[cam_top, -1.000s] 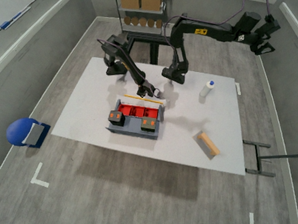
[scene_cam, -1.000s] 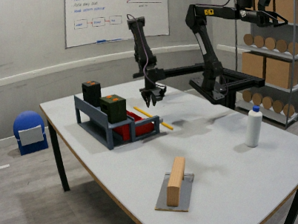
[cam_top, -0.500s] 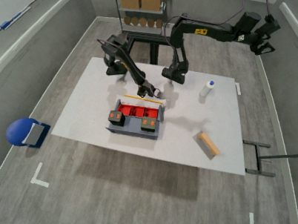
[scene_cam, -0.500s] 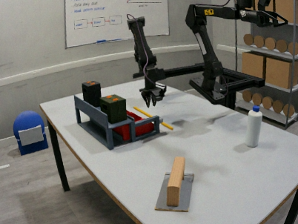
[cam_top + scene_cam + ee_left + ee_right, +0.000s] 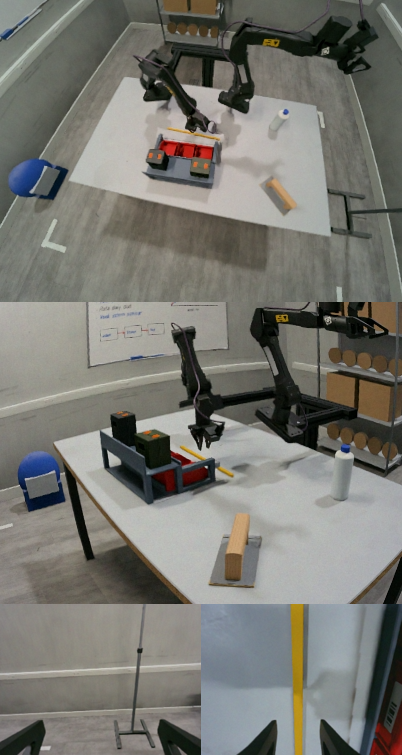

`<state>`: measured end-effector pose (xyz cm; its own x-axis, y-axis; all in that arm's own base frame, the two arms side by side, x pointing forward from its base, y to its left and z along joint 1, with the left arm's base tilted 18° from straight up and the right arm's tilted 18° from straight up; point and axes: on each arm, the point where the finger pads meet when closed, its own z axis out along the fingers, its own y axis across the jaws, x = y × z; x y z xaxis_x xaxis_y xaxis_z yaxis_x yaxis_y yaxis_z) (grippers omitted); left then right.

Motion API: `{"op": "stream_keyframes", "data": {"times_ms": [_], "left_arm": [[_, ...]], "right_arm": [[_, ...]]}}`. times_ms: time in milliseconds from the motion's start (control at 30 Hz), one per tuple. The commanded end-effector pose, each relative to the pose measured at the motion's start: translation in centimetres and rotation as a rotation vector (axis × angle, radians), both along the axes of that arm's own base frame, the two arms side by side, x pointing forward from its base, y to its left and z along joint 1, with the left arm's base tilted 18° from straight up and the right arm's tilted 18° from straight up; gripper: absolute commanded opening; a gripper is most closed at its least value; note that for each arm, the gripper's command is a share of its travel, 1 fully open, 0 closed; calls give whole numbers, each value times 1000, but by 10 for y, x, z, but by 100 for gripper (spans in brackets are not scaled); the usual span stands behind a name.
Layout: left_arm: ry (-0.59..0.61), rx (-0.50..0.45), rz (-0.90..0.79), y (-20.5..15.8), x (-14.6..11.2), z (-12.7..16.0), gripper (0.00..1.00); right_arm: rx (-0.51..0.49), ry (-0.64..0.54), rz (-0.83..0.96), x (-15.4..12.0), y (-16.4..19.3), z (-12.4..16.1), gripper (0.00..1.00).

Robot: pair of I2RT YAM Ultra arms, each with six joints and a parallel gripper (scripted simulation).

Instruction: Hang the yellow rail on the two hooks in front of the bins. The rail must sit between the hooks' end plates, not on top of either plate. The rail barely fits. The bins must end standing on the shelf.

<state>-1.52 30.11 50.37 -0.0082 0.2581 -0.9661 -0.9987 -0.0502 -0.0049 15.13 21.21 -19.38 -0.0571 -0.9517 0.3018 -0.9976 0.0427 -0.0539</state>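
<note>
The yellow rail (image 5: 177, 130) (image 5: 222, 470) (image 5: 297, 671) lies beside the open front of the blue-grey shelf (image 5: 180, 170) (image 5: 122, 450), roughly parallel to it. Red bins (image 5: 187, 150) (image 5: 195, 475) stand side by side in the shelf. The hooks and their end plates are too small to make out clearly. My right gripper (image 5: 194, 130) (image 5: 202, 446) (image 5: 298, 725) is partly open and empty above the rail, with its fingertips on either side of it in the right wrist view. My left gripper (image 5: 361, 67) (image 5: 381, 330) (image 5: 101, 725) is wide open and empty, held high beyond the table.
Two dark green boxes (image 5: 157, 159) (image 5: 201, 167) (image 5: 123, 428) (image 5: 153, 449) stand on top of the shelf. A white bottle (image 5: 278, 121) (image 5: 342, 474) with a blue cap and a wooden-handled trowel (image 5: 281, 194) (image 5: 237, 547) are elsewhere on the table (image 5: 115, 150) (image 5: 300, 522).
</note>
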Motion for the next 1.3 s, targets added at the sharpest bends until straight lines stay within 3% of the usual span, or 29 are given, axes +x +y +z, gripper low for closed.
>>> {"op": "stream_keyframes", "data": {"times_ms": [0,1267], "left_arm": [[8,52,8,-14,-2,14,100],[8,52,8,-14,-2,14,100]], "right_arm": [[39,-27,15,11,16,-5,36],[35,-24,13,13,9,-27,36]]}}
